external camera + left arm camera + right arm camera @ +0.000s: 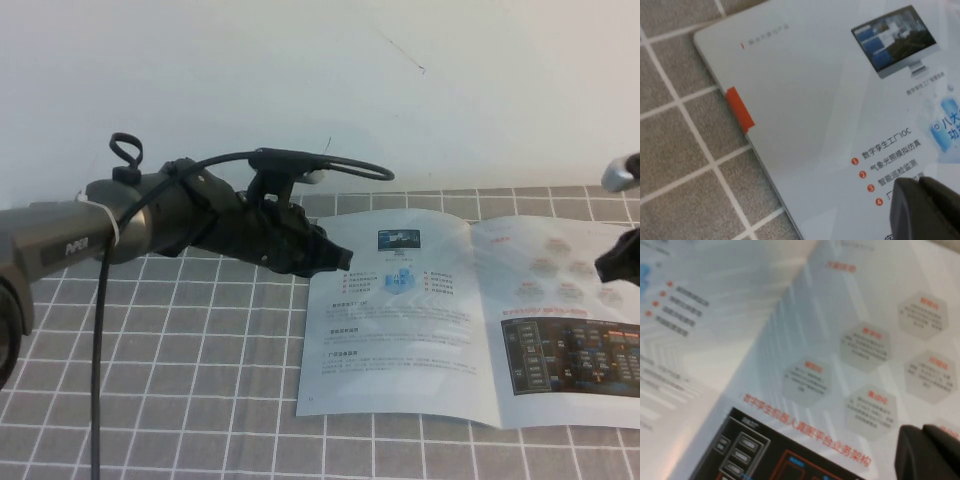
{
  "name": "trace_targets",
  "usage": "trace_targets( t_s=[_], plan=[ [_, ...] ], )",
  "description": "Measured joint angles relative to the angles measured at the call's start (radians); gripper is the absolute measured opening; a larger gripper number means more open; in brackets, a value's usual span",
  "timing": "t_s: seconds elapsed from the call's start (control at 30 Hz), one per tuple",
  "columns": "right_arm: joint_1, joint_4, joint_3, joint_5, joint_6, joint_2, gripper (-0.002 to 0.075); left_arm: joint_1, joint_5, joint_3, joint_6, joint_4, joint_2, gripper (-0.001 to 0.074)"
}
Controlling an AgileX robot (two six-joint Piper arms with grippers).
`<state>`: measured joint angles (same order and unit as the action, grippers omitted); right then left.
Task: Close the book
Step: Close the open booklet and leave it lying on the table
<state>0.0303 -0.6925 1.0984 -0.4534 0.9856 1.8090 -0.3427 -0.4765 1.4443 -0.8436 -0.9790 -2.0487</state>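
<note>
The left end effector (338, 260) hangs at the book's left edge, near its far corner, clenched on nothing, and whether its tip touches the left page cannot be told. The book (400, 330) lies spread flat with both pages up on the checked surface (200, 380), so by my reading the closing has not begun: no page is lifted or folded towards the spine. The right end effector (622, 262) hovers over the book's right page, likewise clenched and empty, and one side must yet be caught and swung over.
</note>
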Motion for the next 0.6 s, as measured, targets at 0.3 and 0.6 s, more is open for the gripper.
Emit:
trace_targets(
  t_s=[0.3,0.6],
  plan=[
    [0.038,0.066,0.0,0.004,-0.049,0.141,-0.0001,0.021,0.025,0.0,0.078,0.059,-0.052,-0.0004],
    [0.043,0.076,0.013,-0.018,-0.052,0.18,-0.0001,0.068,0.037,0.0,0.133,0.066,-0.069,-0.0004]
  ],
)
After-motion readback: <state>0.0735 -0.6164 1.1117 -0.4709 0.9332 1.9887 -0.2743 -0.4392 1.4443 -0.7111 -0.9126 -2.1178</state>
